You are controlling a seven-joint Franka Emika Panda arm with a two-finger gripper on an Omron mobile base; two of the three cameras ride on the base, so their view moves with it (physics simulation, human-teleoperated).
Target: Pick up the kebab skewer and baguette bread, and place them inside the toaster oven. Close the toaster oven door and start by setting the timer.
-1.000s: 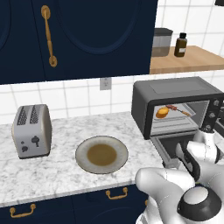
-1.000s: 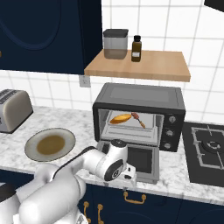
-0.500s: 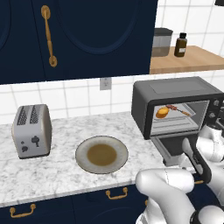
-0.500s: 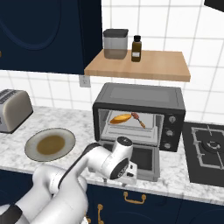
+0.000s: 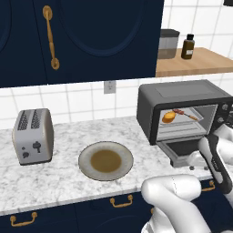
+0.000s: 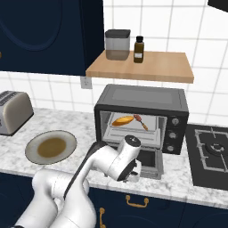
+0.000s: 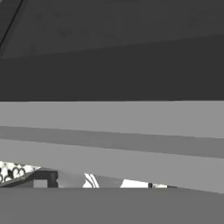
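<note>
Tool (image 6: 133, 174) at lowered toaster oven door (image 6: 149, 161) (grip state hidden), one baguette bread (image 6: 123, 120), one kebab skewer (image 6: 141, 121) inside

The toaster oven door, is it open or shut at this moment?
Open: the toaster oven door lies folded down, and baguette bread and kebab skewer show inside.

Both base views look forward and down from behind the arm, left and right, sharing the counter (image 5: 63, 182) and toaster oven (image 6: 142, 116); the hand view presses close against grey surfaces
</note>
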